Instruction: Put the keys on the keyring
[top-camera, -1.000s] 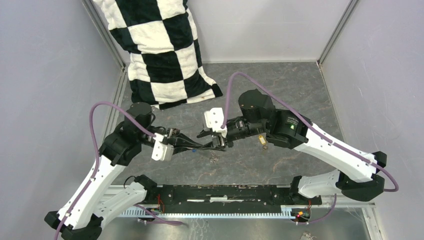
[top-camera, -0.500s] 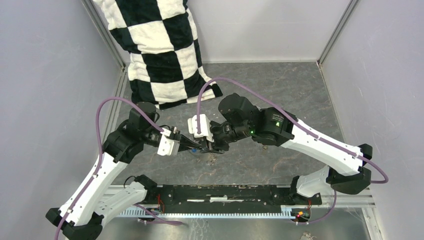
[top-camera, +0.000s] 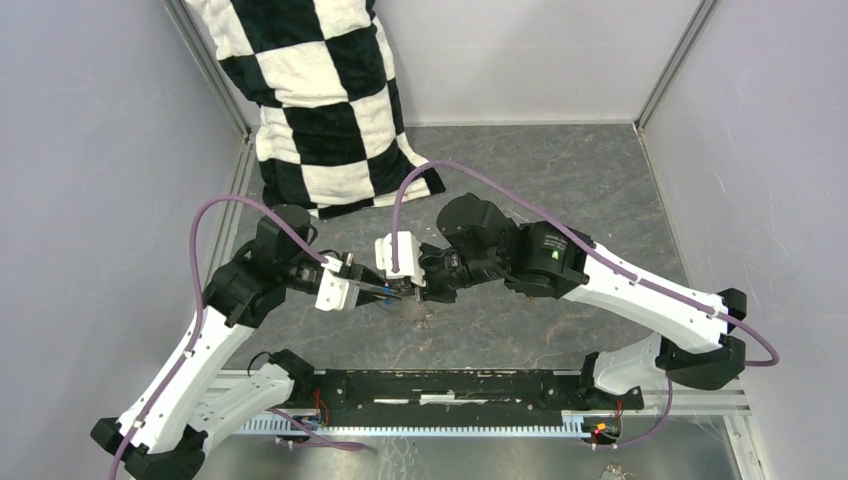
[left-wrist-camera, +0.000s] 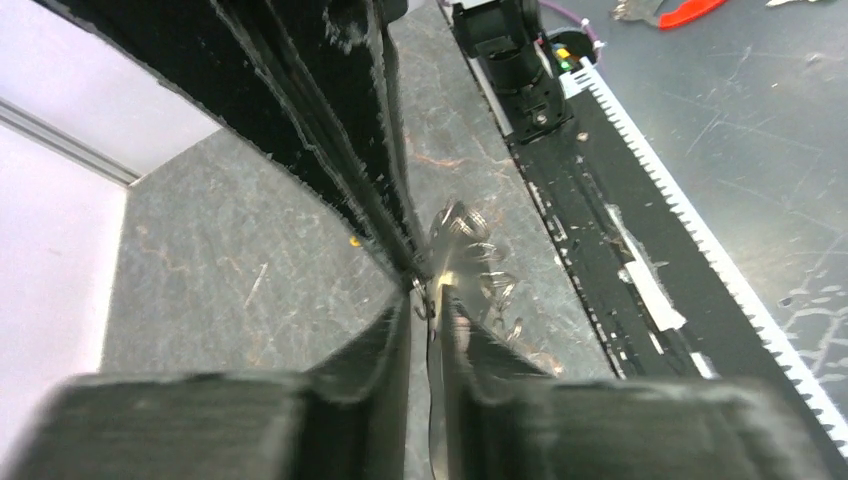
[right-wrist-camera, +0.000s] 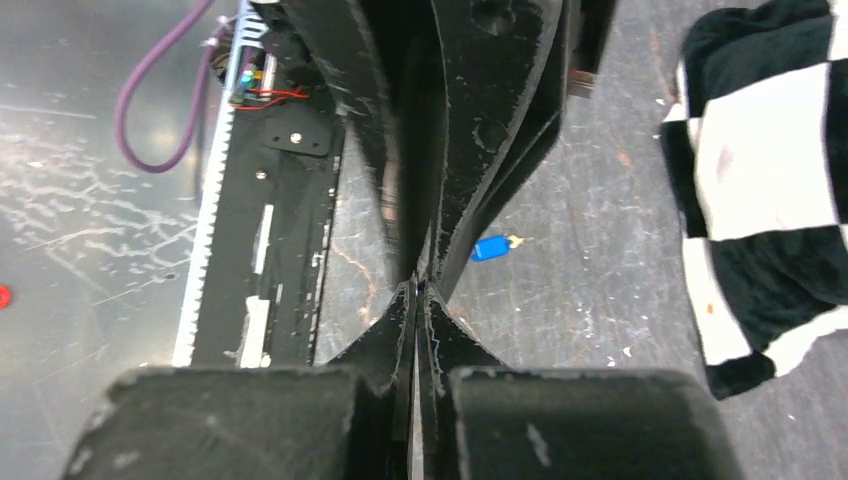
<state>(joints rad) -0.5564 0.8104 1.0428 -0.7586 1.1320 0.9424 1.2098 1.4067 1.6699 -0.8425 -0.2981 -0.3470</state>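
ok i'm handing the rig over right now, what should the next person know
Left gripper: starting to open from the keyring wire.
Right gripper: shut, tip to tip with the left; whether it pinches the wire is unclear.
Blue key: loose on the table, not on the ring.
Yellow key: partly in view on the table.
Done: ring gripped.
Left: thread both keys.

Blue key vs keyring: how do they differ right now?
The blue key lies loose on the table, untouched; the keyring is where the two grippers meet, though whether the right one pinches it is unclear. The blue key is compact and blue; the keyring is thin silver wire loops. Neither is threaded onto the other yet.
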